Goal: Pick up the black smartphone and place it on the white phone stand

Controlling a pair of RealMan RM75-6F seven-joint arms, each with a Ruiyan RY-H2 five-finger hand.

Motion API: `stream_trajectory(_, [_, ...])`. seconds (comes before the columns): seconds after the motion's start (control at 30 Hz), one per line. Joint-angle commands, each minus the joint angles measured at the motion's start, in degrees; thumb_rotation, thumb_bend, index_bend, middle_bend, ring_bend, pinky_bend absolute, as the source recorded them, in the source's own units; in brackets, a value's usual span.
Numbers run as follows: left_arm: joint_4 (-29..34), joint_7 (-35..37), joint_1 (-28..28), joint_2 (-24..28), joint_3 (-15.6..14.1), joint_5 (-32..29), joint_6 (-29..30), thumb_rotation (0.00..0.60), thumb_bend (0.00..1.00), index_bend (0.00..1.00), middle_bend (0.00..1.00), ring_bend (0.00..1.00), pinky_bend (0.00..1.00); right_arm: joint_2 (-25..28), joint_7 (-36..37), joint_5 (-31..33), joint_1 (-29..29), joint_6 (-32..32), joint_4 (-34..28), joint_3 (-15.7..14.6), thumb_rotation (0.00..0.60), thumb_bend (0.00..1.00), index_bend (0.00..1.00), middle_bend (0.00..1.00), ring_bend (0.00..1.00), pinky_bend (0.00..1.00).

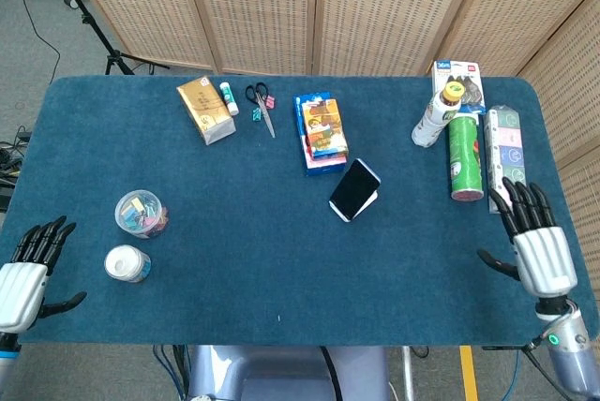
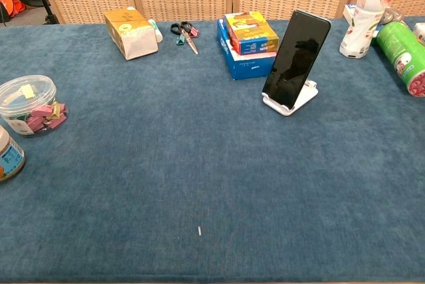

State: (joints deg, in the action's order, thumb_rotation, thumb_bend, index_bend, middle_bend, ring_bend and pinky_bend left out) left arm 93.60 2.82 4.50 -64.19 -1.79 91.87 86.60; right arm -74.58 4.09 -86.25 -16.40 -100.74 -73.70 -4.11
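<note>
The black smartphone [image 1: 354, 188] [image 2: 296, 59] leans upright on the white phone stand [image 2: 293, 102] [image 1: 367, 203] near the middle of the table, just right of a stack of boxes. Neither hand touches it. My right hand [image 1: 532, 243] hovers at the table's front right corner, fingers spread and holding nothing. My left hand [image 1: 24, 274] sits at the front left corner, also with fingers apart and nothing in it. Only the head view shows the hands.
A stack of colourful boxes [image 1: 320, 131] lies behind the stand. A green can [image 1: 462, 156], a bottle [image 1: 436, 116] and a long packet [image 1: 506, 159] are at the right. Scissors [image 1: 262, 106], a gold box [image 1: 205, 109], a clear tub [image 1: 142, 213] and a small jar [image 1: 127, 263] lie left.
</note>
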Motion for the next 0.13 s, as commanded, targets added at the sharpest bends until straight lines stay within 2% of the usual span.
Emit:
stream_trajectory(0.03, [-1.6,1.4,-0.6,-0.9,0.5,1.2,2.2,0.6,0.0,0.0,0.0,0.0,0.0,-1.1,1.9,-0.7,3.5,-2.1,-0.9,-1.6,0.6,0.0,0.01,0.0,0.0,0.0])
stream_trajectory(0.13, [-2.7,2.7,-1.0,-1.2,0.6,2.0,3.6,0.6,0.0,0.0,0.0,0.0,0.0,-2.0,1.4,-2.0,5.4,-3.2,-0.8,-2.1,0.6,0.0,0.01,0.0,0.0,0.0])
